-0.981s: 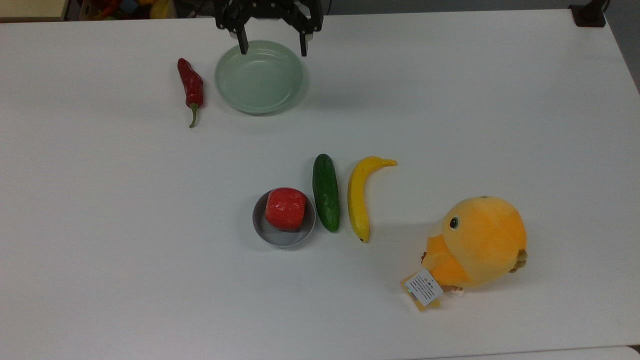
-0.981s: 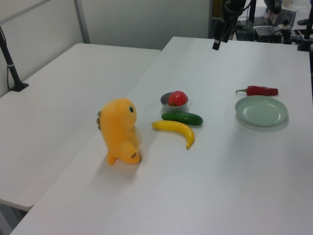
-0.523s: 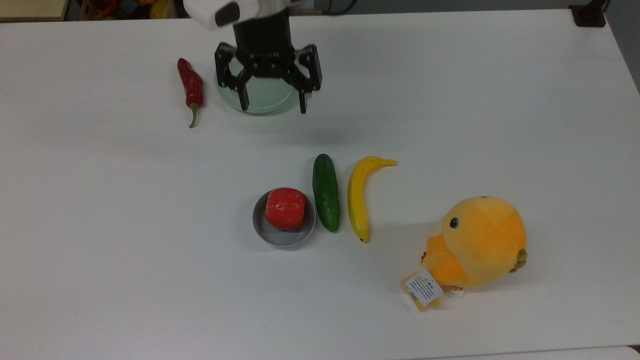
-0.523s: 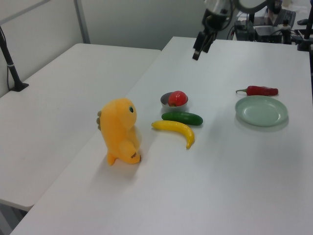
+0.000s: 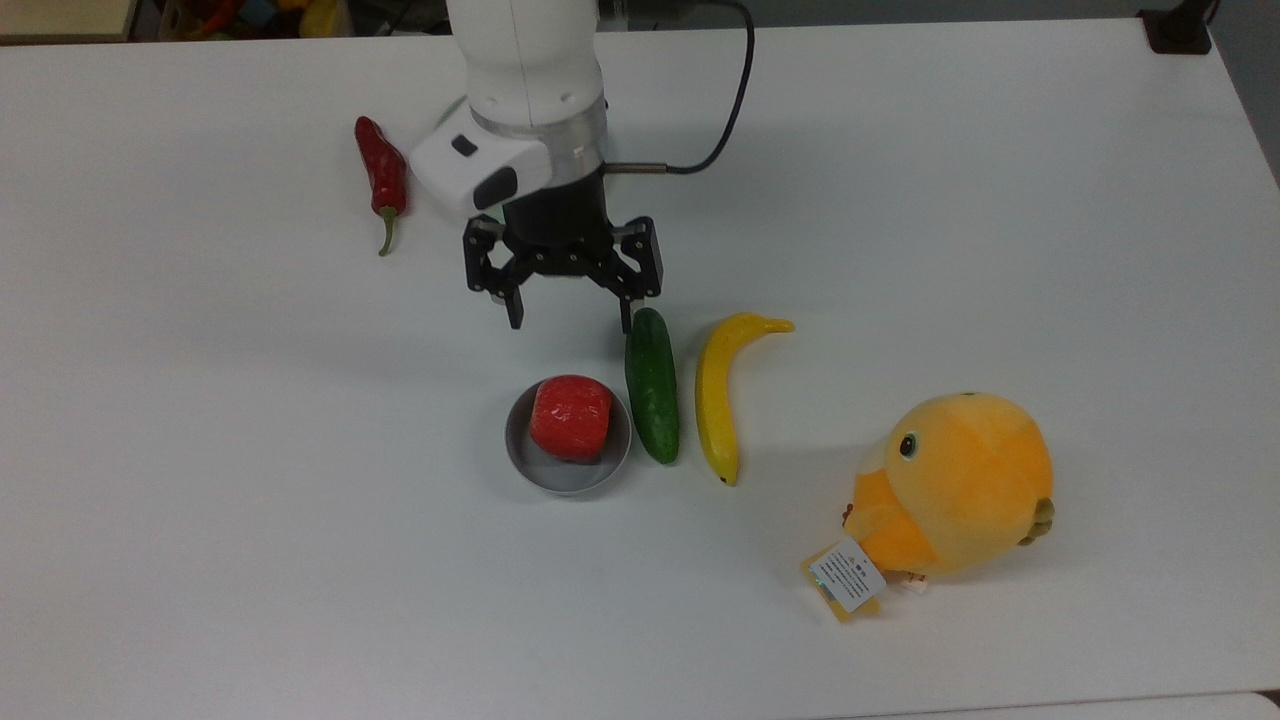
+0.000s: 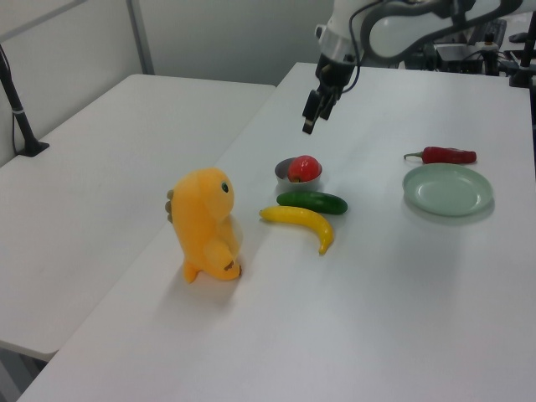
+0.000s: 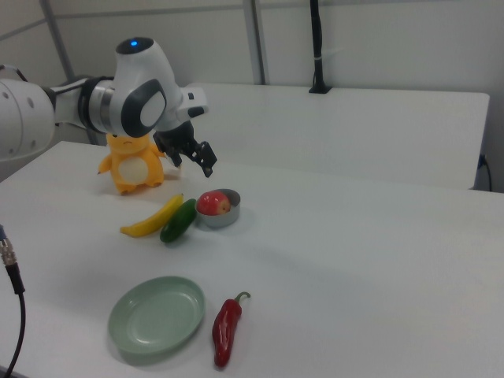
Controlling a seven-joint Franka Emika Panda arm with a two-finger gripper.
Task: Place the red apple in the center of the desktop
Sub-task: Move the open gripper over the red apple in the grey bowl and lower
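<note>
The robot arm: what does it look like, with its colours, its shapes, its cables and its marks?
The arm is made of glossy white rounded segments with a silver-grey ring at the wrist. The end effector is black, with an angular frame and two thin black fingers. A black cable loops from the wrist toward the base. In the right view, a small blue light glows on a joint.

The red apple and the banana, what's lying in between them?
The green cucumber lies between the red apple and the banana, beside the apple's grey bowl; the top view shows it.
</note>
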